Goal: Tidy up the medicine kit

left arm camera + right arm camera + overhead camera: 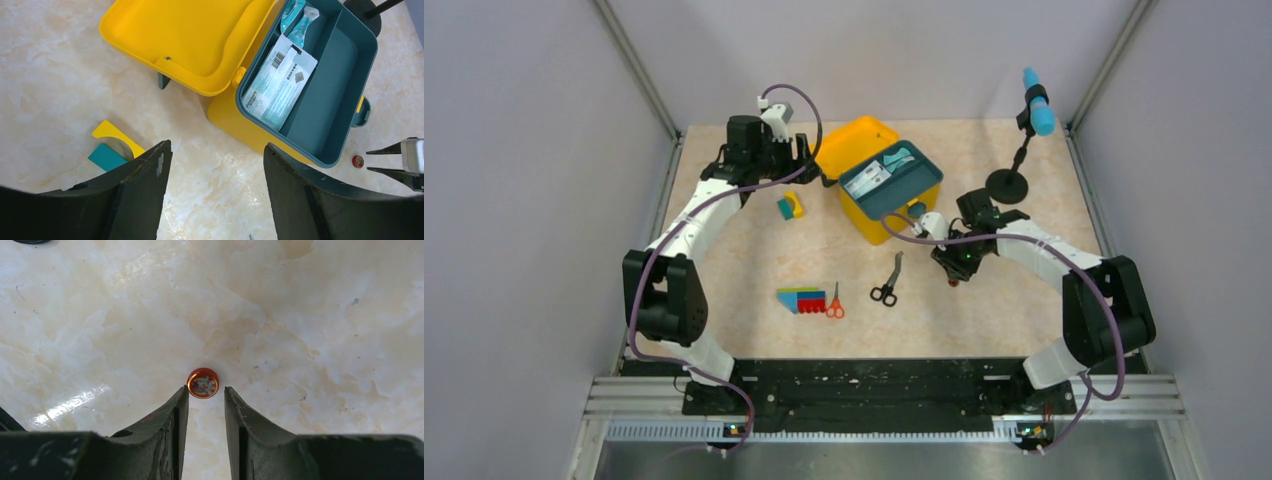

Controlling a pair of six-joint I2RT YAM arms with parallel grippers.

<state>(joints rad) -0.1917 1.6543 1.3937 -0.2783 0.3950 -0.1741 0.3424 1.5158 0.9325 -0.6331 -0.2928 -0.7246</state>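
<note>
The yellow medicine kit stands open at the back middle, its lid thrown back to the left. A dark teal tray sits in the box and holds white and teal packets. The kit also shows in the left wrist view. My left gripper is open and empty, above the table just left of the kit. My right gripper is open with a narrow gap. Its tips are just short of a small red round tin that lies on the table right of the kit.
Black scissors lie in front of the kit. Orange scissors and a multicoloured block lie nearer the front. A yellow and teal piece lies left of the kit. A black stand with a blue cylinder is at the back right.
</note>
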